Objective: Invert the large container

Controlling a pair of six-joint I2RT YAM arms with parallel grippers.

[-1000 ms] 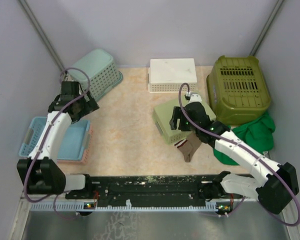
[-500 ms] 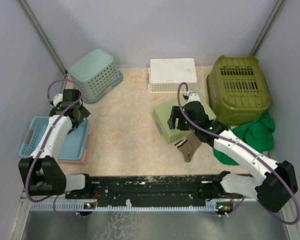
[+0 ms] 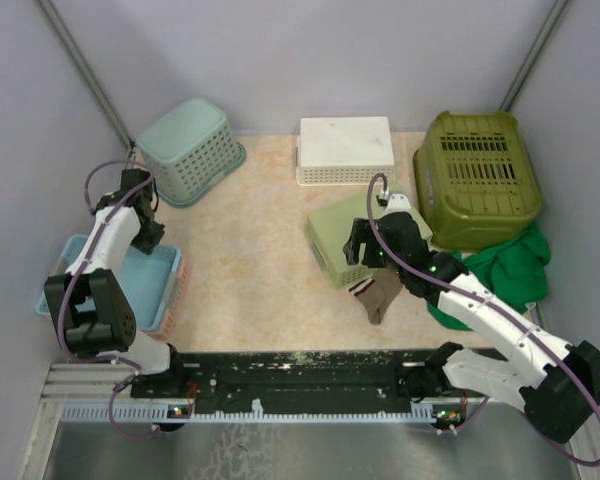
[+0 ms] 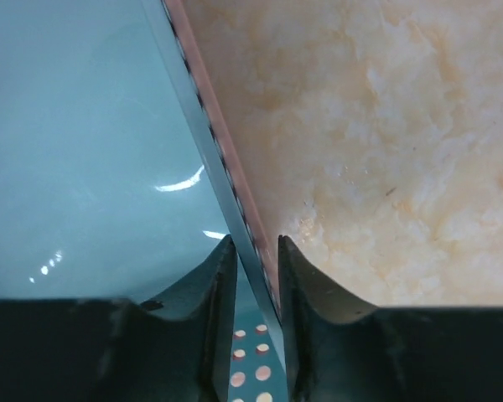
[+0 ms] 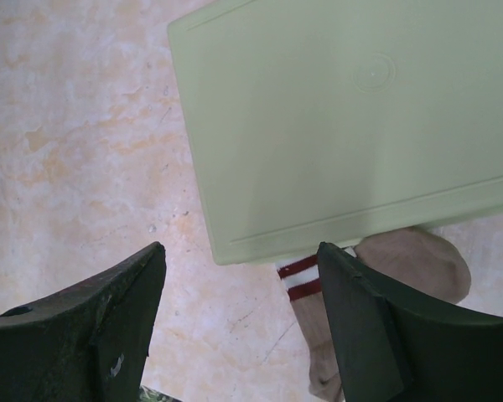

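Spotting blue bin (image 3: 150, 282) at left edge of top view, open side up, nested in pink bin (image 3: 177, 282). Got L claw (image 3: 151, 236) down at its upper-right corner. In wrist view: squeezed nearly closed, bin wall pinched between fingers (image 4: 222, 272). Over at centre-right, seeing R claw (image 3: 358, 246) spread wide, gripping nothing, above corner of green box (image 3: 325, 235). Sock (image 3: 380, 295) just below box, on tabletop (image 3: 250, 240).

1. Teal basket (image 3: 190, 150), upper left, tipped bottom-up.
2. White basket (image 3: 346, 150), top centre.
3. Olive basket (image 3: 477, 178), upper right, touching the green cloth (image 3: 505, 265).
4. Light green box (image 3: 330, 235), centre, with a striped sock (image 3: 378, 295) poking out beneath.
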